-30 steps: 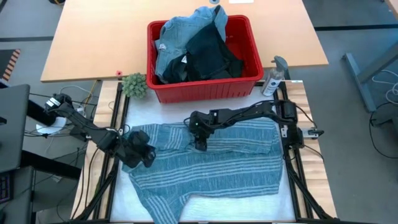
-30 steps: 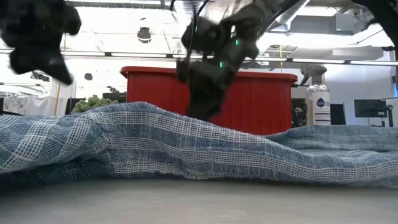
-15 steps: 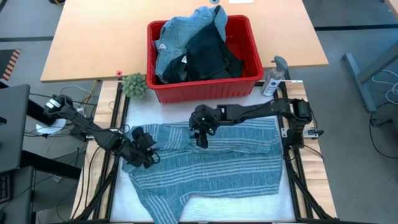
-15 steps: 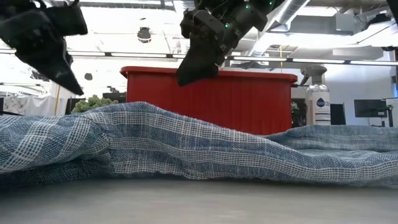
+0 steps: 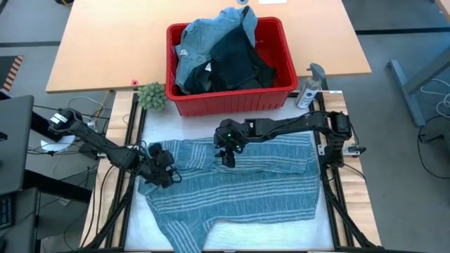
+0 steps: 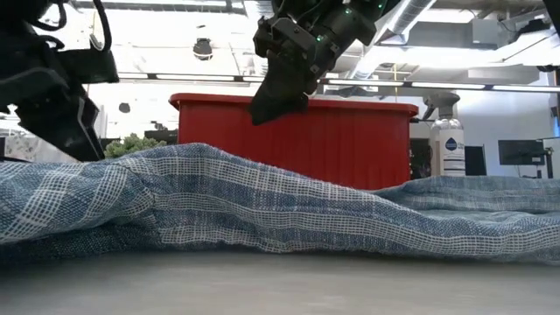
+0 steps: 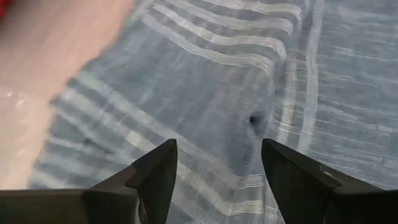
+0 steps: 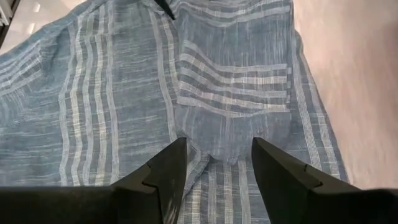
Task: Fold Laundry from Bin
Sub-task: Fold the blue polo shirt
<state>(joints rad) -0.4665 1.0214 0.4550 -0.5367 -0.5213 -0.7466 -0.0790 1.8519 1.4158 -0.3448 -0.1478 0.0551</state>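
Two matte black jointed arms with loose black cables; the right gripper [image 5: 226, 156] shows small green lights, its fingers [image 8: 163, 176] dark, tapered wedges.

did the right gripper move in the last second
Yes. The right gripper has lifted off the shirt: in the low view it hung in front of the bin, and its fingers now reach only the bin's rim.

Change over the last second: the left gripper [image 5: 163, 166] opened its fingers [image 7: 155, 177] above the striped shirt [image 5: 246, 186] at its left edge. The right gripper [image 5: 226, 150] rose from the shirt's upper middle, jaws apart.
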